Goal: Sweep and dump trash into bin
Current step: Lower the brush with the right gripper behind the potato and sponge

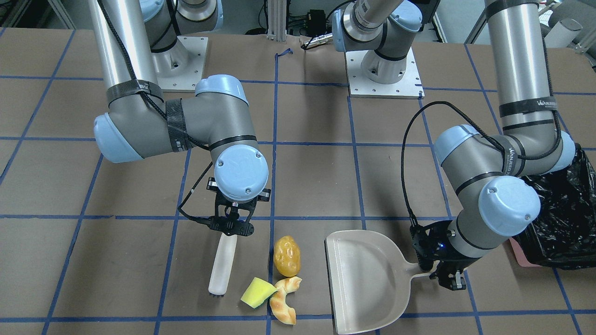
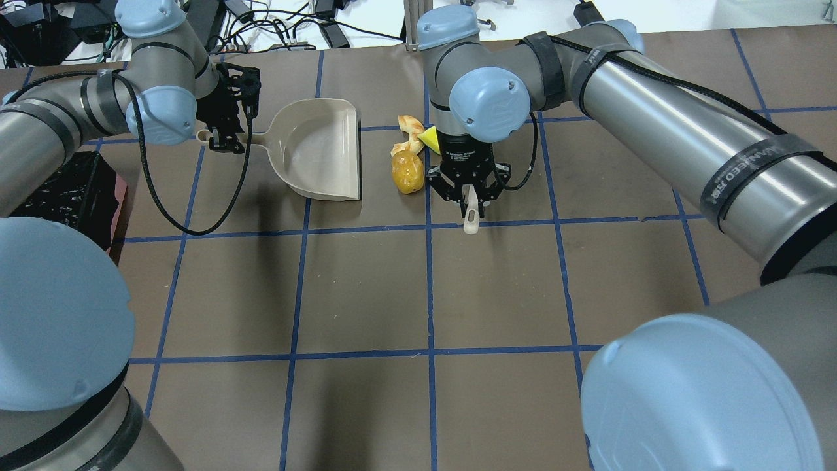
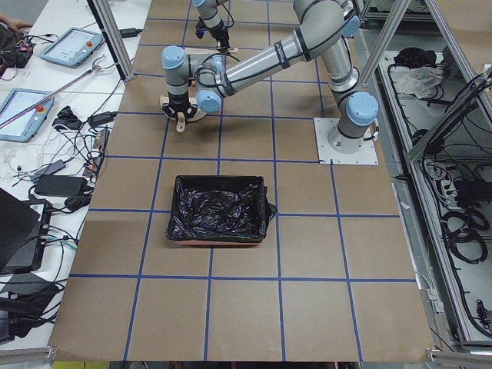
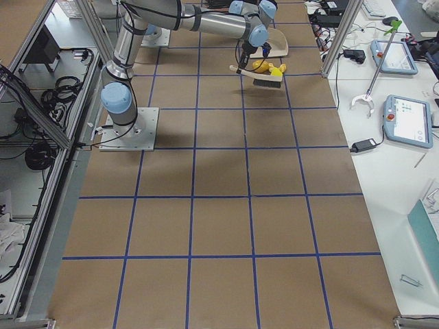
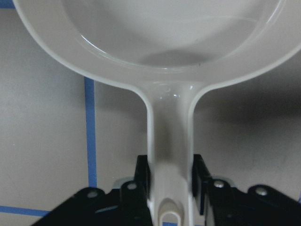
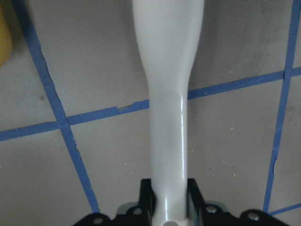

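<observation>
Croissant-like piece (image 1: 285, 300), sponge wedge (image 1: 258, 293) and amber lump (image 1: 287, 256) lie between the brush (image 1: 222, 267), clamped in the right gripper (image 1: 231, 228), and the dustpan (image 1: 368, 284), whose handle is clamped by the left gripper (image 1: 442, 273). The brush's long axis parallels the pan mouth. The bin (image 1: 558, 218) stands beyond the left gripper.

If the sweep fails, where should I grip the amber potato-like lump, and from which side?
Likely come straight down on the potato-like lump and close across its narrow middle. Its long axis runs toward the robot, and the croissant piece and sponge wedge crowd only its far end, so both long flanks look free. Glossy and rounded, it may slip.
</observation>
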You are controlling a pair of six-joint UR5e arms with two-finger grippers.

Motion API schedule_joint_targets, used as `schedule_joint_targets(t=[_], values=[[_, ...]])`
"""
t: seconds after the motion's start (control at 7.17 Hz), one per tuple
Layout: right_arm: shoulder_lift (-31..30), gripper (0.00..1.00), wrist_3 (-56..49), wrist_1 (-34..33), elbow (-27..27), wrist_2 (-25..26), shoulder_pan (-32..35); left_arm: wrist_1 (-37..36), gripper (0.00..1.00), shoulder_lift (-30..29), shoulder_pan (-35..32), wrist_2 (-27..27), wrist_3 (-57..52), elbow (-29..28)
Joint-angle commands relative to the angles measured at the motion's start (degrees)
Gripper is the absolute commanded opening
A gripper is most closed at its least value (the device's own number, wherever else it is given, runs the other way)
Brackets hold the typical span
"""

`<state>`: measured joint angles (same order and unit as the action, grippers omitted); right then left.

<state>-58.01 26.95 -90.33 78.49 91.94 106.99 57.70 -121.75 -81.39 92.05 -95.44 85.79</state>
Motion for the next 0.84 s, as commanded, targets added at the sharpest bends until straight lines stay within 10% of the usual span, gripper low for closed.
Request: schedule_joint_targets(t=[0.0, 0.7], values=[[0.0, 0.19, 0.0, 0.1, 0.0, -0.4, 0.2, 0.2, 0.0, -0.1, -0.1, 0.2, 0.0, 0.1], [0.0, 0.19, 0.0, 0.2, 0.0, -0.3, 0.2, 0.7, 0.0, -0.1, -0.1, 0.5, -0.4, 0.0]])
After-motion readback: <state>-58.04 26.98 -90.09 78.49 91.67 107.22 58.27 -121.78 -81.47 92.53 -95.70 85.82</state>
